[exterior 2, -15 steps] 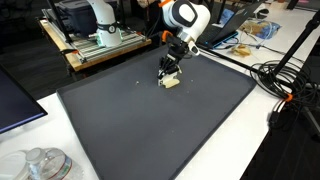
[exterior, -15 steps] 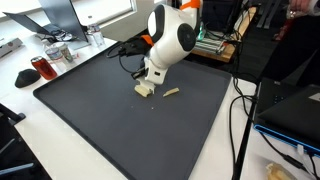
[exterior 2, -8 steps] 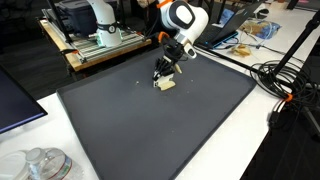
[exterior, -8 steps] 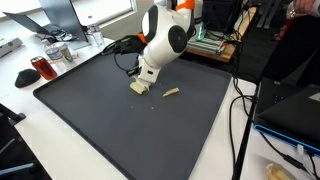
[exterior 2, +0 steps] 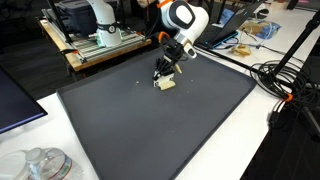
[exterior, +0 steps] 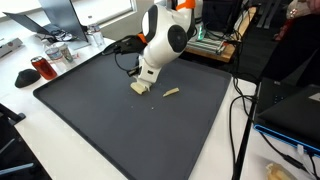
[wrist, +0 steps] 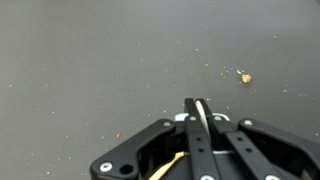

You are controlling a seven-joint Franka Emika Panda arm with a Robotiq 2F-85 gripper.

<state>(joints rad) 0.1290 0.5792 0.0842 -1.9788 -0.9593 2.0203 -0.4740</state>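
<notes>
Pale chunk (exterior: 141,90) at tool (exterior: 143,85); stick (exterior: 171,93) escapes wrist view.

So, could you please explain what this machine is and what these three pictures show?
The machine is a white robot arm with a two-fingered gripper at its end. Two pictures come from cameras standing outside the robot, looking at the same dark mat from different places. The third comes from a camera on the wrist, looking down past the gripper's fingers. The gripper is low over the mat, right at a pale tan piece. A smaller tan strip lies a little apart from it, and the wrist view shows a crumb on the mat. The fingers stand together, but I cannot tell whether they pinch the pale piece.
</notes>
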